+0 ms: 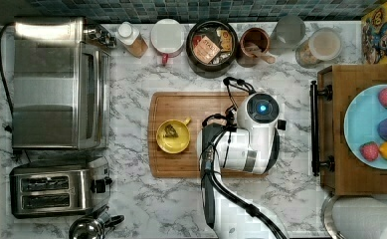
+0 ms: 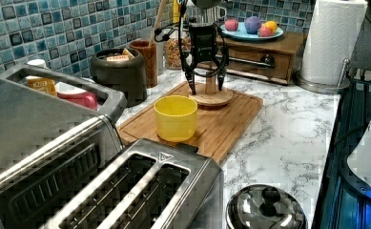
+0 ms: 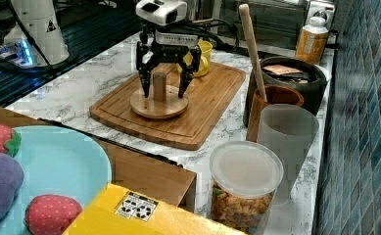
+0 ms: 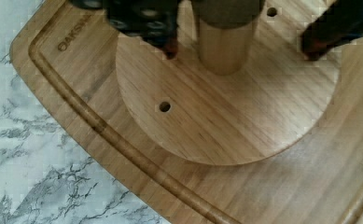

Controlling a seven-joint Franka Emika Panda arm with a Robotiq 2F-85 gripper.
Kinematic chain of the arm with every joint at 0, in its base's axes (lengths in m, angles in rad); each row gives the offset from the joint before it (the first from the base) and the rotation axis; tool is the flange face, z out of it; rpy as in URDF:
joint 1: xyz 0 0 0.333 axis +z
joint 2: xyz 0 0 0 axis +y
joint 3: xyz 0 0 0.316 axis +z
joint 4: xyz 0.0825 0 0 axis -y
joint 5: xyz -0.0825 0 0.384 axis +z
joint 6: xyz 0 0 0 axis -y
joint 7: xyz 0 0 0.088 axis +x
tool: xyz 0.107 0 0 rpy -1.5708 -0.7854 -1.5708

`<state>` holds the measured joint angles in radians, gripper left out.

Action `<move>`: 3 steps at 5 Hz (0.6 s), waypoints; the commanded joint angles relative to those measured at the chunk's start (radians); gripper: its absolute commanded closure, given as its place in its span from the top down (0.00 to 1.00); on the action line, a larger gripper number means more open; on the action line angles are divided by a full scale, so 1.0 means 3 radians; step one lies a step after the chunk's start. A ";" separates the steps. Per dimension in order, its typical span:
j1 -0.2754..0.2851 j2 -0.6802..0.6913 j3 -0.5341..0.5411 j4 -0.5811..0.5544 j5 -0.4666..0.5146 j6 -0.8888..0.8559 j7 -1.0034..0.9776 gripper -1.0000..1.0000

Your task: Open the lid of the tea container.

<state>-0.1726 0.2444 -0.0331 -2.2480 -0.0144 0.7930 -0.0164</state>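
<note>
My gripper (image 3: pixel 167 90) hangs spread and holding nothing, one finger on either side of the upright peg of the round wooden lid (image 3: pixel 159 105), which lies flat on the bamboo cutting board (image 3: pixel 205 115); the fingertips sit just above the disc, apart from the peg. The tea container (image 1: pixel 212 47) stands uncovered at the back of the desk (image 1: pixel 146 199), sachets showing, beyond the board toward the tiled wall (image 1: pixel 181 9). In the top view it lies up and slightly left of my wrist. I judge the lid already off. A yellow cup (image 1: pixel 173 135) shares the board; jars flank the container.
</note>
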 commanded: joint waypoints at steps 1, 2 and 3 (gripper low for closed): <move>0.0048 -0.0044 -0.0090 0.0156 -0.0172 -0.0213 0.0180 0.00; 0.0085 -0.0046 -0.0067 0.0185 -0.0241 -0.0262 0.0239 0.00; 0.0191 -0.0140 0.0006 0.0451 -0.0429 -0.0552 0.0125 0.00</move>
<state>-0.1650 0.2329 -0.0484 -2.2246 -0.1077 0.6987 -0.0092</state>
